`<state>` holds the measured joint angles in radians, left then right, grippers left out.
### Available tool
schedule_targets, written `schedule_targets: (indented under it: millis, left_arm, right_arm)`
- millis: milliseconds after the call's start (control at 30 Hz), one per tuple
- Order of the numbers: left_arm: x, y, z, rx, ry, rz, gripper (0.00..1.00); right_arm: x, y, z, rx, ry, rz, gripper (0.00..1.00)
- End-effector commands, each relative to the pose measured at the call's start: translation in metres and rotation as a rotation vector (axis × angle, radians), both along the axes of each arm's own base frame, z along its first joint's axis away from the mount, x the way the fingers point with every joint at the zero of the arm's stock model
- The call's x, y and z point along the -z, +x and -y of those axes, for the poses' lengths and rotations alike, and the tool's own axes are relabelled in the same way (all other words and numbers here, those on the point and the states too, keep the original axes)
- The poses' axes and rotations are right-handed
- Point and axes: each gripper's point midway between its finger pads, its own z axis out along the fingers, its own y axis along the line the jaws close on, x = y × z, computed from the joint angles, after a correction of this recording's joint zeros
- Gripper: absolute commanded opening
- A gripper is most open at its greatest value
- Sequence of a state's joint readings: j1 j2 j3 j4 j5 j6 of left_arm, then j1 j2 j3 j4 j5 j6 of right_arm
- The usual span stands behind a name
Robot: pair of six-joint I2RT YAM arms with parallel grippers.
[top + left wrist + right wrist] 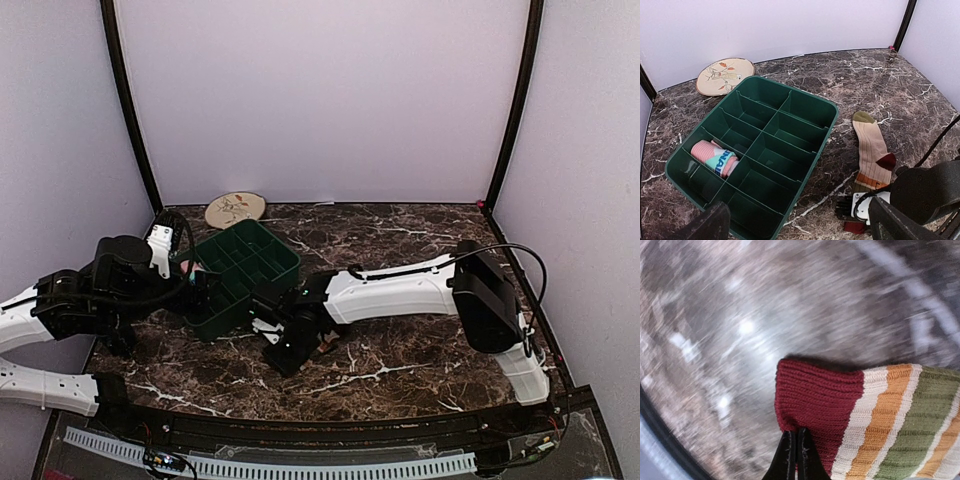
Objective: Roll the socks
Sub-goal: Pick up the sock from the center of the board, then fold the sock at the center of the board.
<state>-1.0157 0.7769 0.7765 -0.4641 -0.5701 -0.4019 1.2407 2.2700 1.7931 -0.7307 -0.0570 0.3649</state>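
Note:
A tan striped sock [871, 147] lies flat on the marble table to the right of the green tray [832, 120]. My right gripper [796, 447] is shut on this sock's dark red end [815, 395], beside cream, orange and green stripes. In the top view the right gripper [290, 352] is low over the table just in front of the tray, and the arm hides most of the sock. A rolled pink and mint sock [715, 157] sits in a left compartment of the tray. My left gripper [800, 231] hangs open above the tray's near corner, holding nothing.
The green tray [285, 262] has several divided compartments and stands at the left middle of the table. A round decorated plate [724, 76] lies at the back left by the wall. Dark frame posts stand at both back corners.

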Motion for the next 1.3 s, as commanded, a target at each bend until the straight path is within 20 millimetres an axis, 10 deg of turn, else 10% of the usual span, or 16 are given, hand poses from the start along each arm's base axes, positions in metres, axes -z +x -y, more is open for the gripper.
schedule_targets:
  millis: [0, 233, 433, 867, 1267]
  left_arm:
    - [-0.005, 0.0, -0.002, 0.002, 0.004, 0.028, 0.99]
    - [-0.004, 0.001, 0.002, 0.022, 0.018, 0.031, 0.99]
    - [-0.004, 0.006, 0.009, 0.029, 0.048, 0.036, 0.99]
    - [0.014, 0.023, 0.038, 0.053, 0.108, 0.032, 0.99]
    - [0.031, 0.036, 0.072, 0.109, 0.146, 0.01, 0.99]
  right_arm:
    - [-0.027, -0.05, -0.009, -0.103, 0.058, -0.207, 0.0]
    - [-0.067, -0.067, -0.036, -0.165, 0.194, -0.321, 0.0]
    - [-0.095, -0.041, -0.045, -0.132, 0.298, -0.315, 0.0]
    - [-0.114, 0.049, 0.009, 0.045, 0.396, -0.271, 0.0]
    - [-0.126, 0.09, 0.057, 0.116, 0.397, -0.224, 0.0]
